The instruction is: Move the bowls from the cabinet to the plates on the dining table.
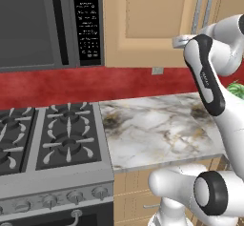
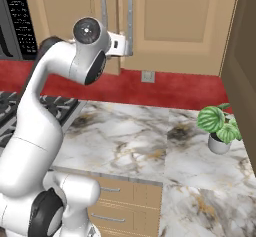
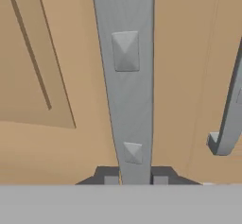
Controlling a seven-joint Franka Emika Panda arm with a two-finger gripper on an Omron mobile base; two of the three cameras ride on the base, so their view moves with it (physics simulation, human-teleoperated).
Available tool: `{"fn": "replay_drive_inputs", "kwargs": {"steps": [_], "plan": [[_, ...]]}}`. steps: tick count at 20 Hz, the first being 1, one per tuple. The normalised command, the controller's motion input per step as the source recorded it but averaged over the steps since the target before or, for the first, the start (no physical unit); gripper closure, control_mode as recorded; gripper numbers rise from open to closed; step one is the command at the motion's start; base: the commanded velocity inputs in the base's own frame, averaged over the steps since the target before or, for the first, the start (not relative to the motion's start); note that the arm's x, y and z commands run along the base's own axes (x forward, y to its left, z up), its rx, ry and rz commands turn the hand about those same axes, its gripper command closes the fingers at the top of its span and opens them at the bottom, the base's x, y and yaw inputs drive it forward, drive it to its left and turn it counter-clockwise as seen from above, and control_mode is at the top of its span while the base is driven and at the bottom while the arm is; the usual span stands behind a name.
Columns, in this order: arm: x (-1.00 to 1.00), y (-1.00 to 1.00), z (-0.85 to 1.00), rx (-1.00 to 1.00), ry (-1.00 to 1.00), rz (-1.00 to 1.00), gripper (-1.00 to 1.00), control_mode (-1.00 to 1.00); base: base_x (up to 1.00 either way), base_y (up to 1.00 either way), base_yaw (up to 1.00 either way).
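Tan wood cabinet point(image 2: 170, 21): it hung on the wall above the marble counter point(image 2: 135, 141), with the left flat-panel door slightly ajar and the right one closed.
Bowls: I could see none; I judged they sat behind those doors, which was why I had gone to a handle first.
Handle in hand: the grey metal bar handle point(image 3: 125, 76) ran lengthwise straight up from between my fingertips, with its two square mounting studs facing me.
My gripper point(image 3: 135, 181): my dark tips sat one on each side of the bar's lower end, drawn in tight against it, so I took this as a closed grip on the handle.
Why held so: I judged a grasp low on the bar gave leverage to swing the door outward.
Neighbouring handle point(image 3: 229, 119): it belonged to the other door and stood just beside mine, apart from my fingers.
My arm: it reached up and forward from the base to the door seam.
Further out: a potted plant point(image 2: 220, 128) stood on the counter to the right, with the stove point(image 1: 47, 139) and microwave point(image 1: 47, 25) to the left.
Task stage: early by my reckoning, with the door just starting to open.
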Motion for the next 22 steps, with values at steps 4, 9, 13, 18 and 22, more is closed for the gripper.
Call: {"fn": "replay_drive_inputs", "kwargs": {"steps": [4, 9, 13, 18, 22], "plan": [[-0.22, 0.45, 0.01, 0.0, 0.0, 0.0, 1.0, -1.0, 0.0, 0.0, 0.0], [-0.11, 0.51, 0.0, 0.0, 0.0, 0.0, 1.0, -1.0, 0.0, 0.0, 0.0], [-0.12, 0.58, 0.0, 0.0, 0.0, 0.0, 1.0, -1.0, 0.0, 0.0, 0.0], [-0.11, 0.56, 0.0, 0.0, 0.0, 0.0, 1.0, -1.0, 0.0, 0.0, 0.0], [-0.19, 0.58, 0.0, 0.0, 0.0, 0.0, 1.0, -1.0, 0.0, 0.0, 0.0]]}}
